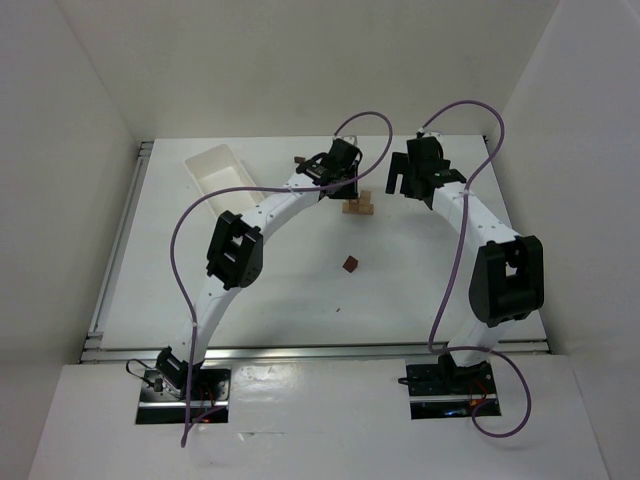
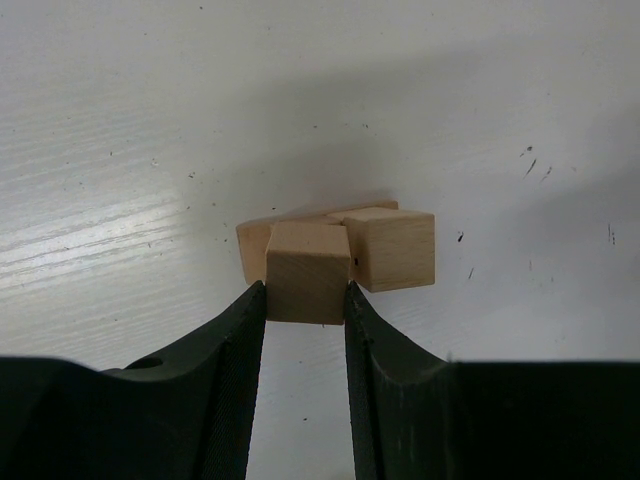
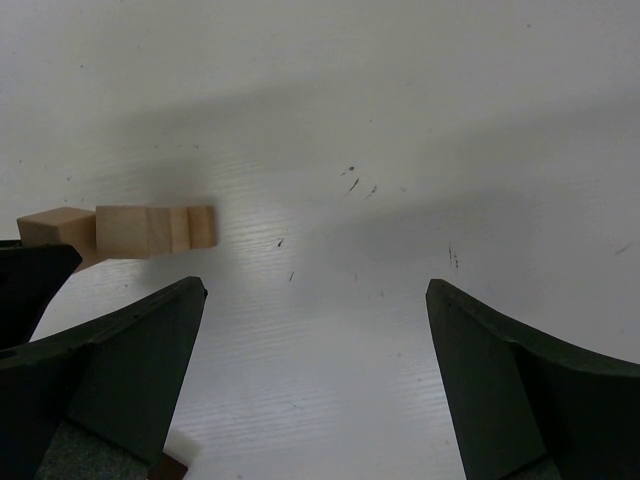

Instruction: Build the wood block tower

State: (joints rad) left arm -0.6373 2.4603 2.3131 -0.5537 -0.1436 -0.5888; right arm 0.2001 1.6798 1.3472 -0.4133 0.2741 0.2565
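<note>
Squarely within the left hand [image 2: 305,292] sits a tan cube [image 2: 308,262].

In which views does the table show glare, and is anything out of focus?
Left wrist: a glare streak on the table at left; the tan cube in the left tool is sharp. Right wrist: no strong glare; the wood blocks at left look slightly soft. Top external: even light.
</note>
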